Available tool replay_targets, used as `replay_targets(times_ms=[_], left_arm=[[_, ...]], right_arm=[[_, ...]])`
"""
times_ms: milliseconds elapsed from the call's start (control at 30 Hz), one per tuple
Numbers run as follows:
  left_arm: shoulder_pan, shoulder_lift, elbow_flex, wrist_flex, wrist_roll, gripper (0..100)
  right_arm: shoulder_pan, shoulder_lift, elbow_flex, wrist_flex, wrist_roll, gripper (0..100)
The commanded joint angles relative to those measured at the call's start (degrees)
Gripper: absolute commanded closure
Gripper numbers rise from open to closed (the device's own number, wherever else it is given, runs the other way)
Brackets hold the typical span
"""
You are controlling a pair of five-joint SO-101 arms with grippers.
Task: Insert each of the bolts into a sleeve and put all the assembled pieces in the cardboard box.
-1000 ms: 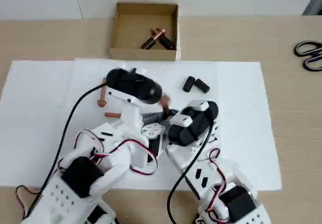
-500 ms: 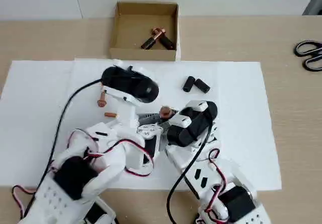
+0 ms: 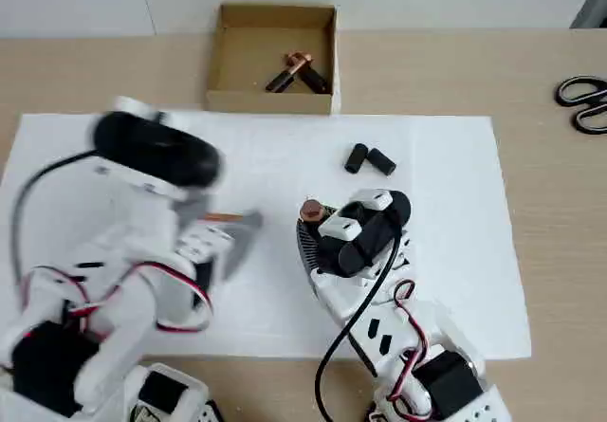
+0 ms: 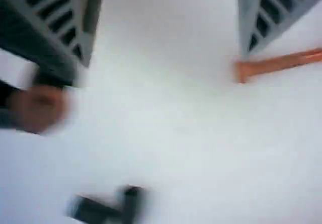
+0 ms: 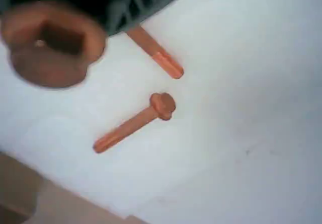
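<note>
- The left pincer (image 4: 166, 53) hangs over the white sheet (image 3: 455, 251) with its grey fingers (image 4: 261, 17) spread wide and nothing between them.
- The right pincer (image 3: 307, 219), near the left one, is closed on a copper bolt (image 5: 50, 48) whose head juts past its dark finger. I cannot tell whether a sleeve is on it.
- Two loose bolts (image 5: 133, 123) lie flat on the sheet by and under the left pincer, near each other but apart. One loose bolt (image 4: 279, 63) has its head just beside a left fingertip, outside the gap.
- Two black sleeves (image 3: 356, 157) lie close together on the sheet beyond the right pincer, well apart from the left one.
- The cardboard box (image 3: 273, 102) stands farther off beyond both pincers, past the sheet's edge, with assembled pieces (image 3: 296, 69) inside.
- Scissors (image 3: 583, 100) lie on the bare table (image 3: 95, 71), well out to the right pincer's side.
</note>
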State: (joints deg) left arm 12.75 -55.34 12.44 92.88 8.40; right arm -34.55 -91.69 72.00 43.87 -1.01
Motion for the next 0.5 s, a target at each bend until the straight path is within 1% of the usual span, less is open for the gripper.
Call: replay_targets(times_ms=[0,100,167,267,367,467], left_arm=[[-14.4,0.3,-1.9,0.4,-0.5,82],[-22.8,0.4,-1.8,0.5,-0.4,81],[-25.9,0.1,-0.1,0.6,-0.4,81],[-27.0,0.1,2.8,0.6,-0.4,81],[-26.9,0.1,4.7,0.3,-0.4,81],[-27.0,0.1,6.8,0.2,-0.4,82]], right_arm=[[3.9,-0.2,-5.3,-0.9,-0.2,99.5],[6.7,2.2,-6.7,-0.9,0.0,99.5],[8.4,6.3,-9.9,-1.4,2.0,99.5],[10.5,16.7,-19.9,-1.5,3.7,99.5],[12.8,30.5,-32.8,-1.5,3.6,99.5],[15.4,45.0,-44.4,-5.0,3.5,99.5]])
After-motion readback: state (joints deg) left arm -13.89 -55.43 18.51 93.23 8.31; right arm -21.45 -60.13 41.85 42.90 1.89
